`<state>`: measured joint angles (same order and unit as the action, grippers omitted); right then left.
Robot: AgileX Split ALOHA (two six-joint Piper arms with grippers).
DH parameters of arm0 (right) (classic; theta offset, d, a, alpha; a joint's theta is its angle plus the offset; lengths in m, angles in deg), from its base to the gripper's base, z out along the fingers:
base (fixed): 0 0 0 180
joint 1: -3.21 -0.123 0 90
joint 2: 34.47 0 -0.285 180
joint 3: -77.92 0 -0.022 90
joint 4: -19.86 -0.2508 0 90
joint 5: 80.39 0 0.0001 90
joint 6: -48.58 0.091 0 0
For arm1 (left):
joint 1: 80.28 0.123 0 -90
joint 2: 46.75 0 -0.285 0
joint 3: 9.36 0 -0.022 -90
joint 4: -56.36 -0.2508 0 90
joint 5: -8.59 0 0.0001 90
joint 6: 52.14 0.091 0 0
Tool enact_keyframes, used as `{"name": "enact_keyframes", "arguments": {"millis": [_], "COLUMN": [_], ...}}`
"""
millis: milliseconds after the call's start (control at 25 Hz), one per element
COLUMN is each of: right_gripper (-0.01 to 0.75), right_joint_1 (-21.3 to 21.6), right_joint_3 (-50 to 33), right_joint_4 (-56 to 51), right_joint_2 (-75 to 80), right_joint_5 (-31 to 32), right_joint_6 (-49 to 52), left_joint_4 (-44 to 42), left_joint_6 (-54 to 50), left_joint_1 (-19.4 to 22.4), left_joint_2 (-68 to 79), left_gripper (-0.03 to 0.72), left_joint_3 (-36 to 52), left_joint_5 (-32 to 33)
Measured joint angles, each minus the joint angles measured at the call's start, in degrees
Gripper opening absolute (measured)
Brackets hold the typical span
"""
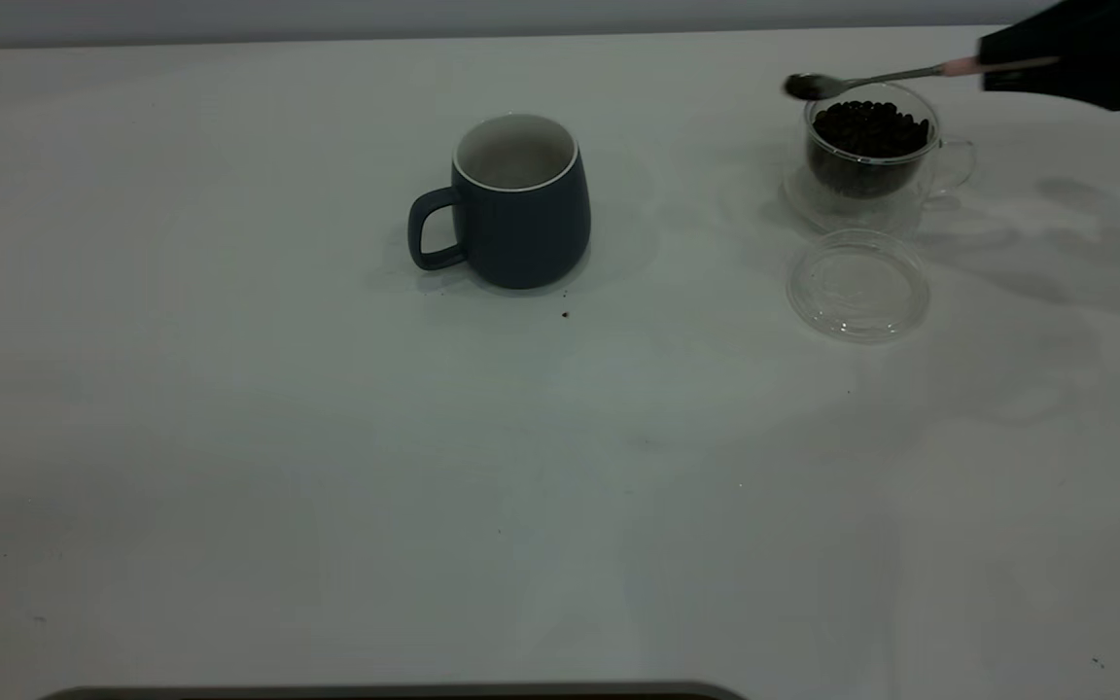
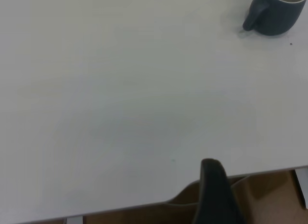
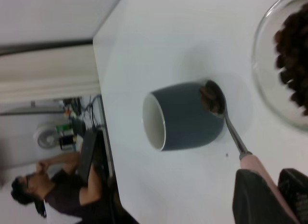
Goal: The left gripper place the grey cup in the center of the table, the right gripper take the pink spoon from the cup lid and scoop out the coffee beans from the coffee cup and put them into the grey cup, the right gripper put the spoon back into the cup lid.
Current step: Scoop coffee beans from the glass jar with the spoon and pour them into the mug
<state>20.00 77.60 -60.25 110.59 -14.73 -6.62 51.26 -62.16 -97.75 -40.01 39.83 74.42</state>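
The right gripper point(image 1: 1017, 66) is clenched on the pale handle of the pink spoon point(image 1: 871, 80), whose bowl reaches out past the fingertips and carries a few coffee beans point(image 3: 210, 98) over the far rim of the coffee cup point(image 1: 873, 156). The cup lid point(image 1: 858, 284) lies just in front of that cup. The grey cup point(image 1: 519, 202) stands upright mid-table point(image 1: 327, 467), well beyond the spoon's tip (handle turned away from it). The left gripper point(image 2: 216, 195) is parked far from the grey cup; its jaws are open.
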Motion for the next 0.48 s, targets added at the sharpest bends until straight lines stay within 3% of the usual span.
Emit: {"name": "enact_keyframes", "arguments": {"millis": [480], "right_gripper": [0.099], "right_joint_1": [-10.1], "right_joint_3": [0.0], "right_joint_4": [-3.4], "right_joint_2": [0.0], "right_joint_5": [0.0], "right_joint_6": [1.2], "left_joint_4": [0.0], "left_joint_6": [0.0], "left_joint_1": [0.0], "left_joint_2": [0.0], "left_gripper": [0.516], "left_joint_3": [0.0], "left_joint_5": [0.0]}}
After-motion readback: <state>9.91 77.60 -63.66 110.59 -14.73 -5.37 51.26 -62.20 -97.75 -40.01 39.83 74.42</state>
